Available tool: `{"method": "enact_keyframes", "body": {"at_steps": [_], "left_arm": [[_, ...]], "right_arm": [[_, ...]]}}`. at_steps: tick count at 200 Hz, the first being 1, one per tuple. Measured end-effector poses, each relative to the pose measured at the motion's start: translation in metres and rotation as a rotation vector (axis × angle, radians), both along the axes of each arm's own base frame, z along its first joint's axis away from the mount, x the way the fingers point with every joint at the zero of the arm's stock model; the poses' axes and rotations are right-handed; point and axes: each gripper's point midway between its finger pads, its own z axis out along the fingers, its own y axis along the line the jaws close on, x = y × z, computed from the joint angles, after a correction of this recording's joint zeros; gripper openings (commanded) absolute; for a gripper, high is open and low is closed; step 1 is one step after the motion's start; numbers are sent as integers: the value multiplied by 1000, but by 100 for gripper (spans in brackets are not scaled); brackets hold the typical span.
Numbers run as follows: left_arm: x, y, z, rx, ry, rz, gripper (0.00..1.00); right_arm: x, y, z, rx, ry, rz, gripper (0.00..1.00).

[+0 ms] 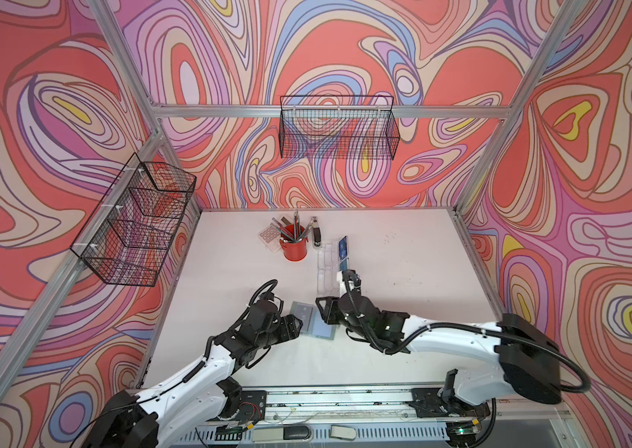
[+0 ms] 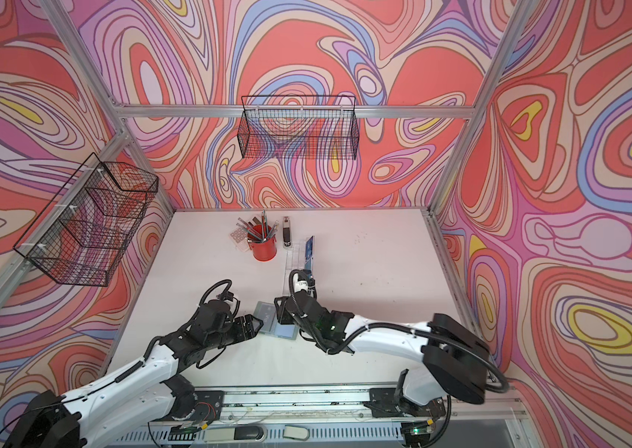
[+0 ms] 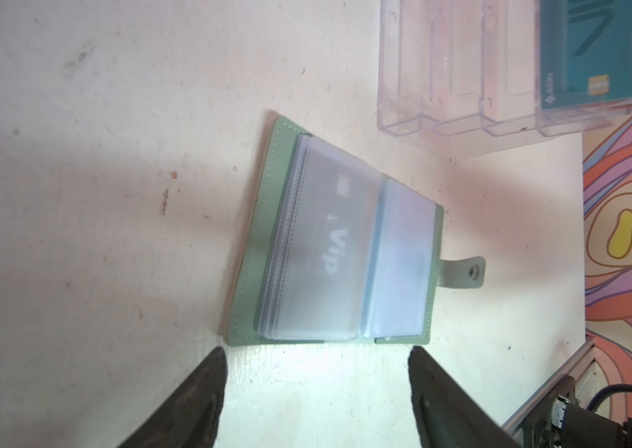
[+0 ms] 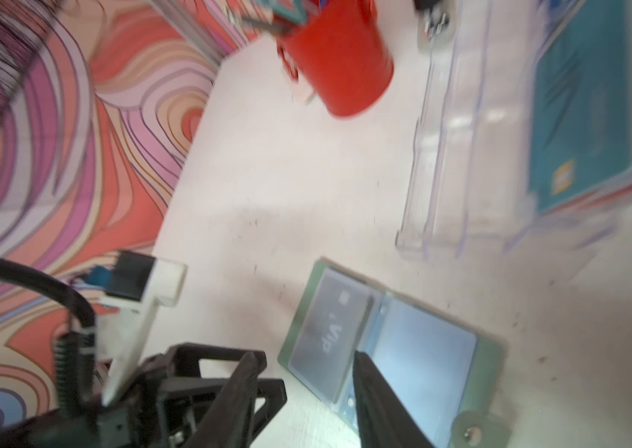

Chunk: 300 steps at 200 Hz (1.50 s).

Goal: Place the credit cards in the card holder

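so the card holder is lying open and flat on the counter between the two arms, with a grey VIP card tucked in one sleeve. The left end effector is spread wide and empty just short of its edge, and the right end effector is spread too, one finger over the fold. There's a teal card in the clear stand nearby

I'm driving this from afar in a robot lab cell. An aluminium frame boxes in a white bench, and swirl-printed panels serve as walls. Wire baskets hang off the frame. The left arm and right arm sit on a metal rail at the front.
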Motion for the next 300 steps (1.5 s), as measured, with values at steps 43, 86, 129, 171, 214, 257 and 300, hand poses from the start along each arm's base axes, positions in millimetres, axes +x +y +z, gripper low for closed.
{"method": "enact_keyframes", "body": {"at_steps": [43, 86, 129, 171, 214, 257, 300], "left_arm": [[2, 5, 7, 39, -13, 3, 77], [7, 35, 26, 170, -58, 97, 83], [4, 81, 34, 326, -68, 269, 82], [-5, 100, 51, 375, -49, 343, 78], [-5, 106, 62, 359, -95, 379, 78], [-5, 106, 58, 374, -80, 375, 78], [-5, 106, 58, 372, -81, 375, 78]], "right_arm": [[45, -81, 79, 15, -120, -191, 53], [74, -111, 70, -74, -79, -234, 54], [96, -88, 32, -165, 21, -149, 55], [115, -82, -3, -216, 103, -126, 56], [118, -75, -24, -229, 147, -105, 50], [115, -65, -39, -214, 193, -59, 42], [114, -66, -43, -223, 198, -57, 27]]}}
